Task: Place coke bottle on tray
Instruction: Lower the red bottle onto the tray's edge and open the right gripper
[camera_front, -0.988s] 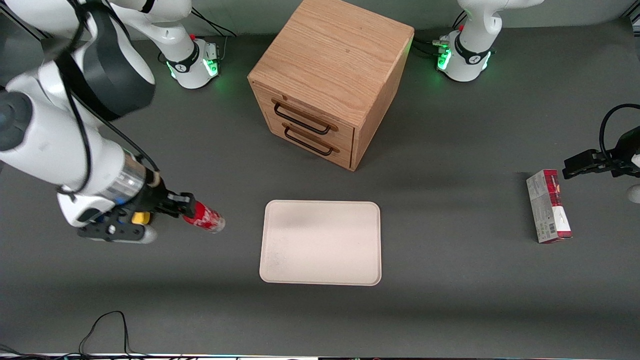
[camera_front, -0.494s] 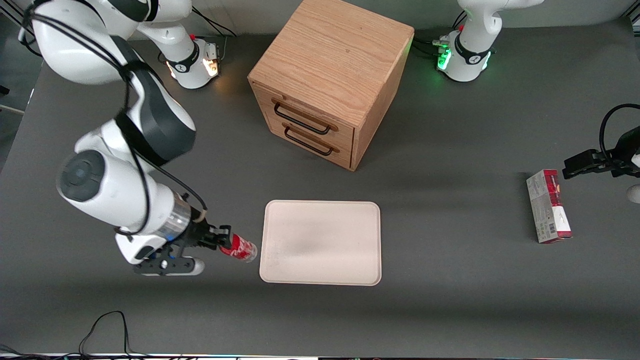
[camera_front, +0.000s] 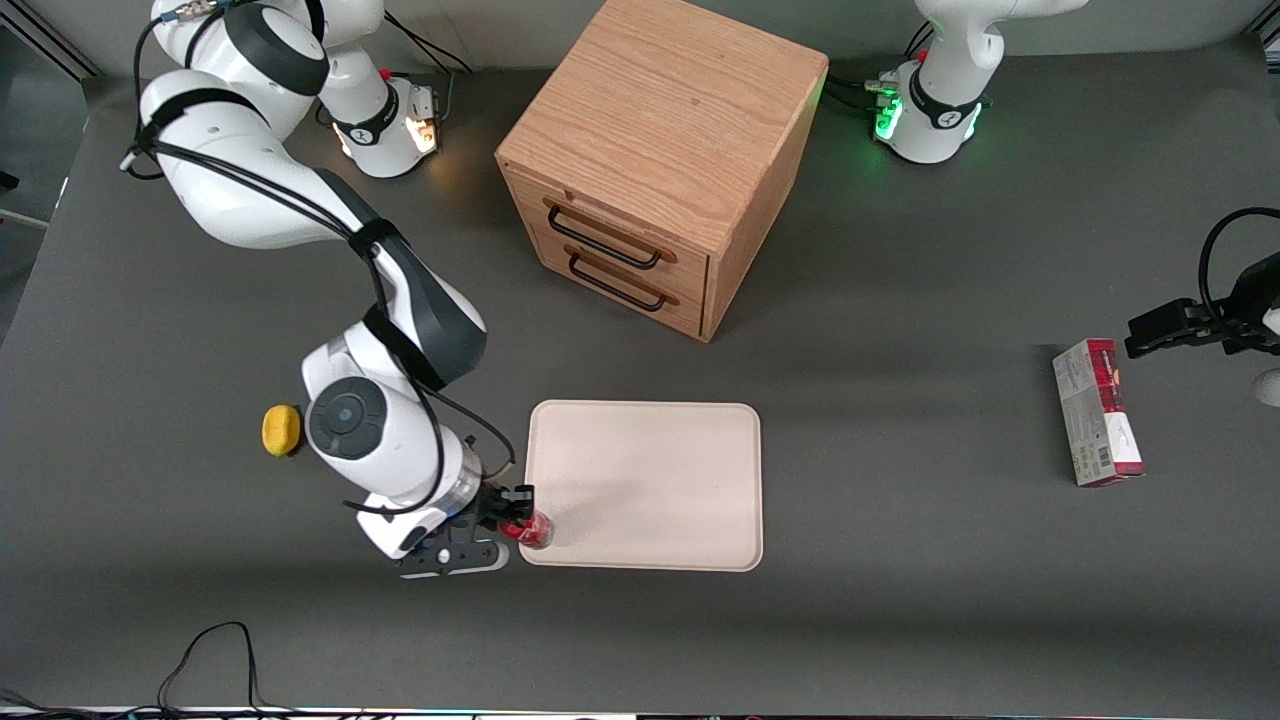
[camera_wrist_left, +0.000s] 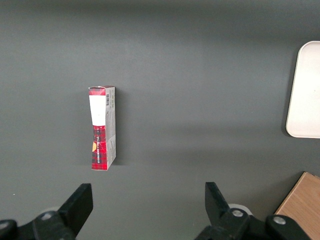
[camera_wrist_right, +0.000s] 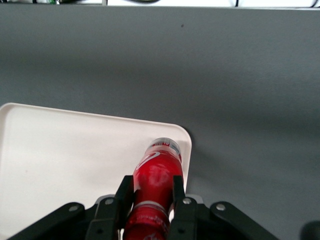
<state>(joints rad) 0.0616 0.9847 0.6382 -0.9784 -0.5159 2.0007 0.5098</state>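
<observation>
My right gripper (camera_front: 517, 522) is shut on the coke bottle (camera_front: 531, 529), a small bottle with a red label. It holds the bottle over the corner of the cream-beige tray (camera_front: 660, 470) that is nearest the front camera at the working arm's end. In the right wrist view the black fingers (camera_wrist_right: 124, 192) clamp the bottle (camera_wrist_right: 156, 175) on both sides, and its clear base points out over the tray's rounded corner (camera_wrist_right: 75, 150). Whether the bottle touches the tray I cannot tell.
A wooden two-drawer cabinet (camera_front: 660, 160) stands farther from the front camera than the tray. A yellow lemon-like object (camera_front: 281, 430) lies beside the working arm. A red-and-grey carton box (camera_front: 1097, 412) lies toward the parked arm's end of the table; it also shows in the left wrist view (camera_wrist_left: 102, 128).
My right gripper has carried the bottle sideways toward the tray and nearer the front camera, from open table to the tray's corner. The yellow object, hidden before by the arm, now shows.
</observation>
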